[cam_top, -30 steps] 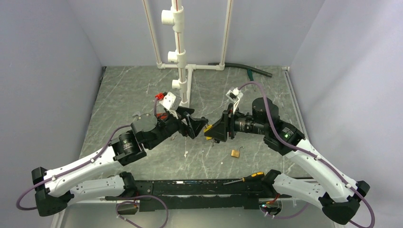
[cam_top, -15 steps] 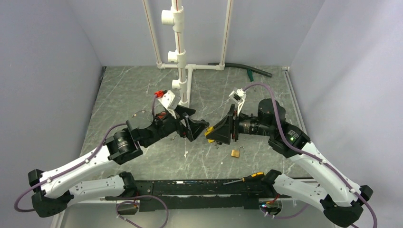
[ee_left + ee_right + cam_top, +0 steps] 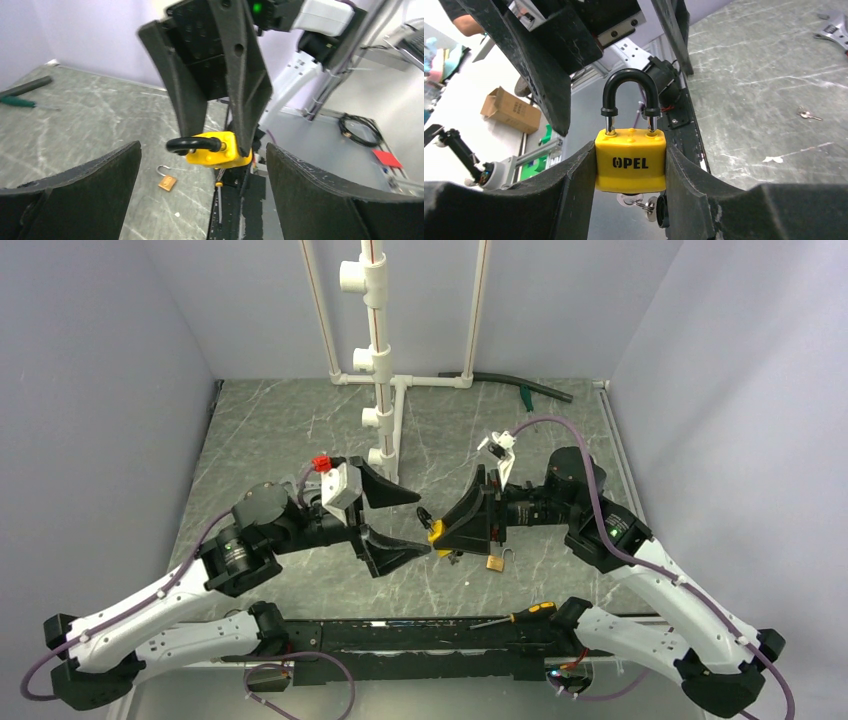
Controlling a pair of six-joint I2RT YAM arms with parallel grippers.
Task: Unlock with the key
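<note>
The right gripper (image 3: 631, 150) clamps the yellow padlock (image 3: 630, 170) by its sides, and the key (image 3: 638, 203) shows just beneath the lock's body. Facing the shackle, the left gripper (image 3: 423, 523) stands spread wide, holding nothing. Below, a small brass padlock (image 3: 495, 562) lies on the grey marbled table (image 3: 280, 430). A white pipe frame (image 3: 378, 360) rises at the back, between pale lilac walls (image 3: 100, 390).

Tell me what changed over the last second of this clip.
The left gripper opened wide and moved toward the near edge, staying beside the yellow padlock. The right gripper, shut on the padlock, carried it slightly toward the near edge. The small brass padlock and the screwdriver stayed where they lay.
</note>
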